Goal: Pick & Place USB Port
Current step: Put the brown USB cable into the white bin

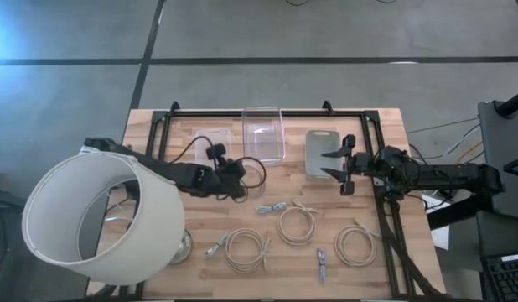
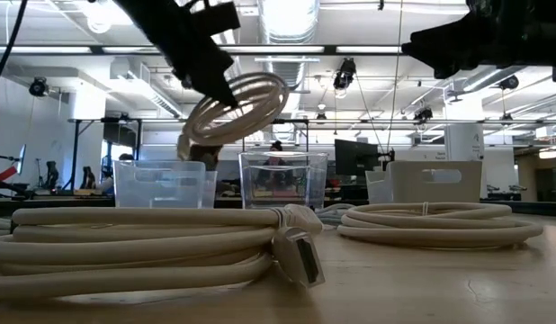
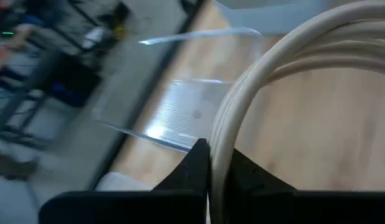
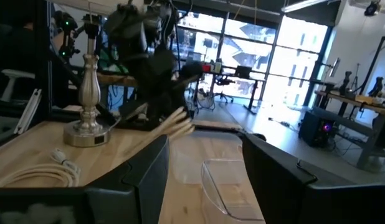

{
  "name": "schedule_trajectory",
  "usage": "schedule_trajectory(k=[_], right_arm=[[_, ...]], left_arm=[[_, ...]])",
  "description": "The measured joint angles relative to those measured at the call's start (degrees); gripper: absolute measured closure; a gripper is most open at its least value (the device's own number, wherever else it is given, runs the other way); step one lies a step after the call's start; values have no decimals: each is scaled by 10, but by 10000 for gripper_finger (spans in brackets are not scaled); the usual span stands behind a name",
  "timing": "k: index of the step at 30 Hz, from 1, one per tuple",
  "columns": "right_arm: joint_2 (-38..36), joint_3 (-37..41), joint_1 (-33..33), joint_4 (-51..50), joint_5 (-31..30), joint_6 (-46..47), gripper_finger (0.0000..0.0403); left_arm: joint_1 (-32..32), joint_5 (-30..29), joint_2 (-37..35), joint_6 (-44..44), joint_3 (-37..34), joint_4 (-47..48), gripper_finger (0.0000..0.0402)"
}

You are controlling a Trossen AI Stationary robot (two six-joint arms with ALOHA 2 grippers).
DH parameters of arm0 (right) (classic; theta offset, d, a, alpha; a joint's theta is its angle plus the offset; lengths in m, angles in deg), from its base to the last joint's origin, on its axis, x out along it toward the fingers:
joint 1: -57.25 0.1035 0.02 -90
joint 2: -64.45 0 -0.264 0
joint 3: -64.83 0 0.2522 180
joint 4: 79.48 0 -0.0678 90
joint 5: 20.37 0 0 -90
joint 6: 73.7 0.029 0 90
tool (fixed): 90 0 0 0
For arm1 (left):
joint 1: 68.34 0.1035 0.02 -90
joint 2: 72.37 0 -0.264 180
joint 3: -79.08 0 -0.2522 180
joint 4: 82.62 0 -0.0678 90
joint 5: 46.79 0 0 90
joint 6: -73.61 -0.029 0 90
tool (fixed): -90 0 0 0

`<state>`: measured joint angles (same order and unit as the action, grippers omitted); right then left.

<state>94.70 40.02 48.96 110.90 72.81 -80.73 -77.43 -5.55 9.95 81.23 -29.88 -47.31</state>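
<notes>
Cable (image 2: 235, 110) coil hangs pinched in the left gripper (image 1: 239, 178), lifted off the bench near its middle — apparently bound for the clear bin (image 1: 263, 134) at the far edge. The right gripper (image 1: 337, 167) waits, fingers spread, beside it.

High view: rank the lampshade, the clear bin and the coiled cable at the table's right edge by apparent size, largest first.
1. Lampshade, though it sits nearer the camera.
2. Clear bin.
3. Coiled cable.
</notes>
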Motion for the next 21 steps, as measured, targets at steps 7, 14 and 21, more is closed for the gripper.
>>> schedule_trajectory(k=[7, 14, 21], right_arm=[[4, 0, 0, -3, 0, 0, 202], [4, 0, 0, -4, -1, 9, 202], [3, 0, 0, -4, -1, 9, 202]], left_arm=[[6, -140, -2, 44, 8, 6, 369], [37, -161, -2, 79, 8, 52, 381], [83, -154, -25, 91, 20, 91, 373]])
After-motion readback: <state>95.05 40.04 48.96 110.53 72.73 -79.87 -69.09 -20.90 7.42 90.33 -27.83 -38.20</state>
